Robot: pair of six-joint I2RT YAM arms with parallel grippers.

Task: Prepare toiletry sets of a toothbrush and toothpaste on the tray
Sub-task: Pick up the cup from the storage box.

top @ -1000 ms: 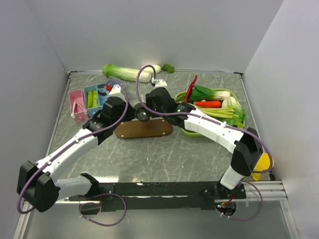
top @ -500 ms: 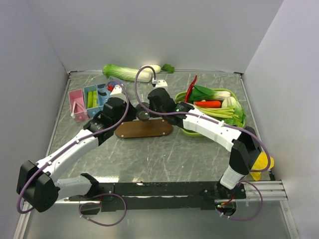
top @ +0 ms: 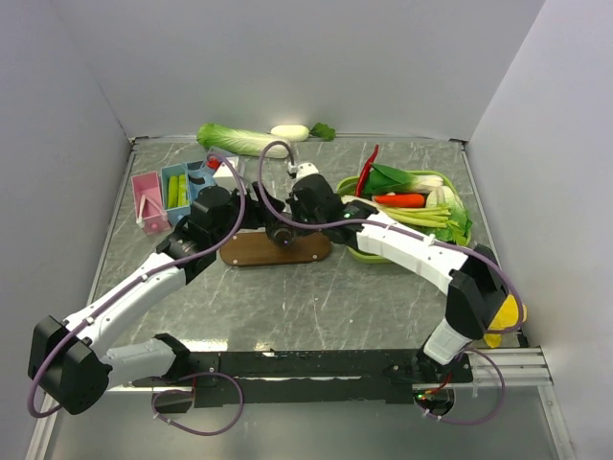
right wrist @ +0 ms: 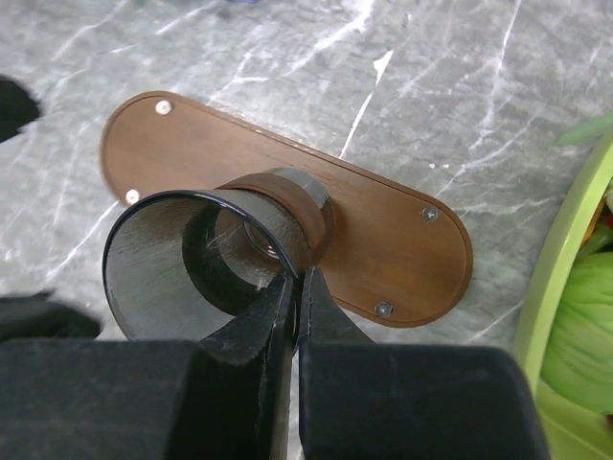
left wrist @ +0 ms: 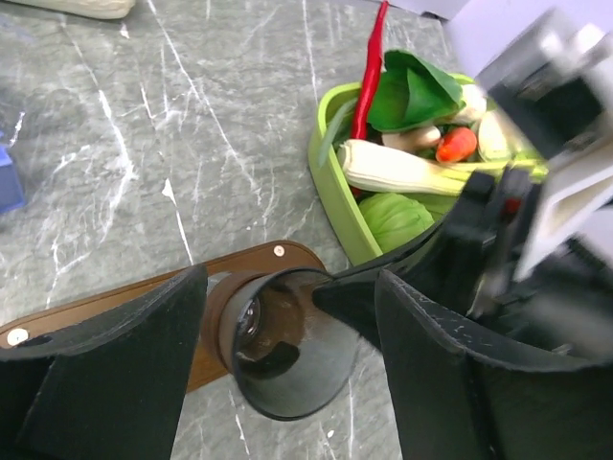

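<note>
The task looks to be at an early stage. The tray (top: 308, 252) lies on the table between the two arms, just beside the lime-green basket (top: 351, 252), and so far it carries nothing; one dark see-through tumbler (top: 281, 233) is held above it. In the right wrist view the tumbler (right wrist: 163, 259) is held above the brown board (right wrist: 393, 240) and its inside appears empty; whether it is fully upright or slightly tipped cannot be told. The right gripper (right wrist: 295, 287) is pinched almost closed on the tumbler's wall at the rim, one finger inside and one outside. The left gripper (left wrist: 287, 287) stands with its claw wide, a finger on either side of the tumbler (left wrist: 287, 364) and gripping nothing. No toothbrush and no toothpaste is on the tray in any view. The toothpaste (top: 175, 191) tubes lie well apart from it, in the blue compartment box (top: 194, 189) at the far left of the table. Next to that box is a pink box (top: 148, 213) in which a toothbrush cannot be picked out for certain. Judging from this, only the placing of a holder is under way. Still left to do is seating the tumbler, fetching a brush and a tube from the boxes, putting them together on the tray, and repeating this for each further set.
</note>
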